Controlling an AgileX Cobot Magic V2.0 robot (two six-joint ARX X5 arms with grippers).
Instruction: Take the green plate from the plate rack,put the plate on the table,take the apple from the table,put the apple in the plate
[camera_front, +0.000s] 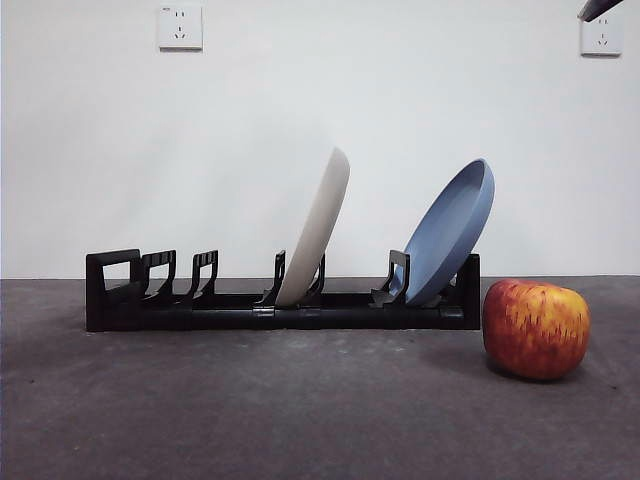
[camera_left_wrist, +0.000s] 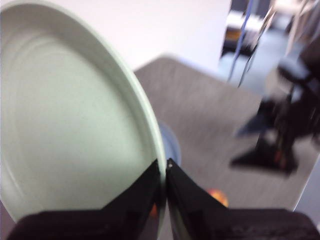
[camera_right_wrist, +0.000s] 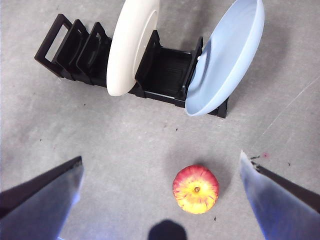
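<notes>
In the left wrist view the pale green plate (camera_left_wrist: 65, 130) fills the left half of the frame, and my left gripper (camera_left_wrist: 164, 172) is shut on its rim, holding it up in the air away from the rack. The black plate rack (camera_front: 270, 300) stands on the grey table (camera_front: 250, 410) with a cream plate (camera_front: 318, 228) and a blue plate (camera_front: 452, 232) leaning in its slots. The red-yellow apple (camera_front: 535, 328) rests on the table just right of the rack's end. My right gripper (camera_right_wrist: 160, 172) hangs open high above the apple (camera_right_wrist: 195, 189), nothing between its jaws.
Several slots at the rack's handle end (camera_front: 150, 280) hold nothing. A white wall with two power sockets (camera_front: 180, 27) stands behind. A black arm tip (camera_front: 600, 8) shows at the top right corner of the front view.
</notes>
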